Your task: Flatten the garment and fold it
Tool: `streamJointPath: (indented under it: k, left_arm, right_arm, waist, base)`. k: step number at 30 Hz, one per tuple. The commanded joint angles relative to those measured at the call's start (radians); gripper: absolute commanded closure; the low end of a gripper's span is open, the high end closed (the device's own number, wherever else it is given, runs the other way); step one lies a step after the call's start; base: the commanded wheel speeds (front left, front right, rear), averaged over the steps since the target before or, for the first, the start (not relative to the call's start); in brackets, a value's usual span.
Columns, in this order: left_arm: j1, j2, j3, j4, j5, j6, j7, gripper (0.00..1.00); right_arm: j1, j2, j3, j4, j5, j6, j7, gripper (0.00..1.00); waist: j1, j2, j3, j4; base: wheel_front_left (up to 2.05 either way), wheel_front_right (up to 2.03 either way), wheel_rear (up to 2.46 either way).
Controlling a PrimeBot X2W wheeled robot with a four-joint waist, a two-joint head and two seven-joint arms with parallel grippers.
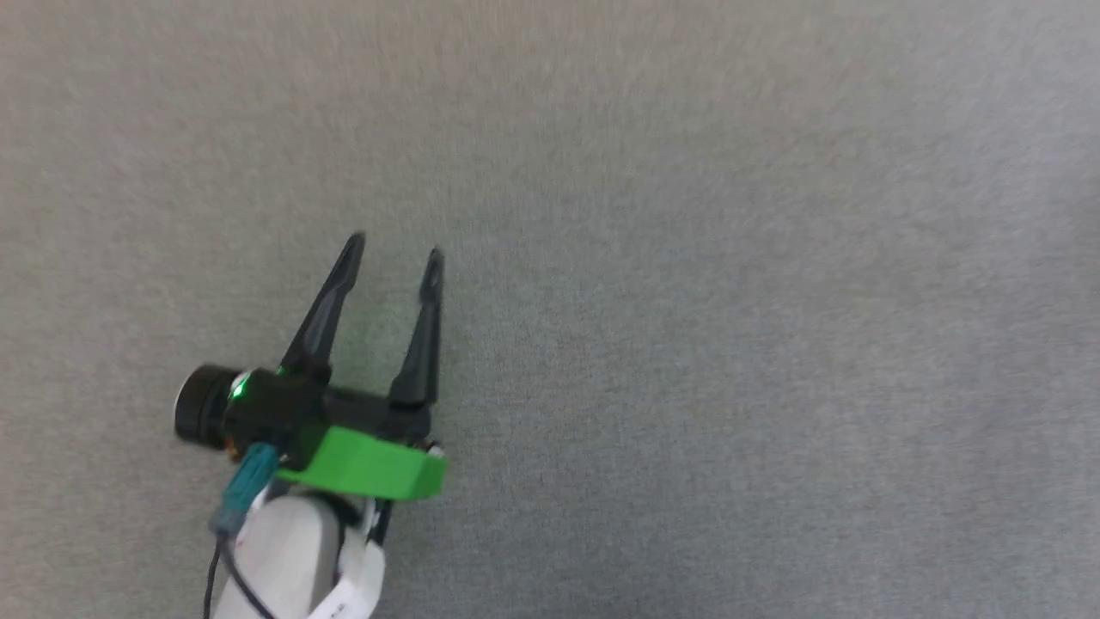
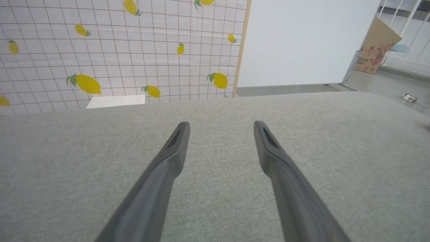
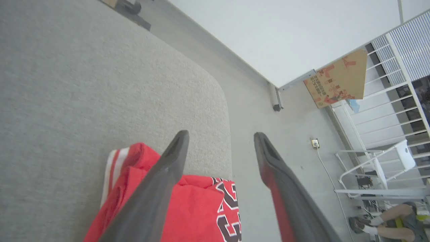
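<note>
Garment (image 3: 198,208) lies bunched beneath spread right gripper (image 3: 220,134) in right wrist view.

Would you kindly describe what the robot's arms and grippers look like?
The left gripper has two long, tapering dark fingers on a black base with a green light, a bright green bracket, a teal plug with a black cable, and a pale forearm. The right gripper has matching dark fingers.

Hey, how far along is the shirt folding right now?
Done: unclear; the garment lies layered at the grey surface's corner, partly out of frame. In hand: nothing; the right gripper is open over it, the left gripper open over the surface. Left: likely flattening and folding.
</note>
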Motion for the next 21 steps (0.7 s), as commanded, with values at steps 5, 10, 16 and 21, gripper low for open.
streamJointPath:
  k: [5,10,16,21]
  left_arm:
    - [0.054,-0.011,0.062,0.007,-0.044,0.019,-0.005,0.0]
    - [0.09,-0.014,0.099,0.02,-0.033,0.037,-0.005,0.0]
    - [0.132,-0.016,0.108,0.048,-0.019,0.052,-0.005,0.0]
    - [0.16,-0.017,0.103,0.072,-0.005,0.057,-0.005,0.0]
  right_arm:
    - [0.004,0.118,0.028,-0.102,0.042,-0.002,-0.092,0.0]
    - [0.06,0.256,0.011,-0.194,0.077,-0.002,-0.18,0.0]
    - [0.187,0.431,-0.039,-0.288,0.094,-0.002,-0.265,0.0]
    - [0.309,0.565,-0.074,-0.354,0.096,-0.002,-0.31,0.0]
  waist:
    - [0.0,0.0031,-0.195,0.024]
    - [0.0,0.0031,-0.255,0.043]
    - [0.0,0.0031,-0.308,0.069]
    - [0.0,0.0031,-0.342,0.091]
  base:
    - [0.0,0.0,0.0]
    - [0.0,0.0,0.0]
    - [0.0,0.0,0.0]
    - [0.0,0.0,0.0]
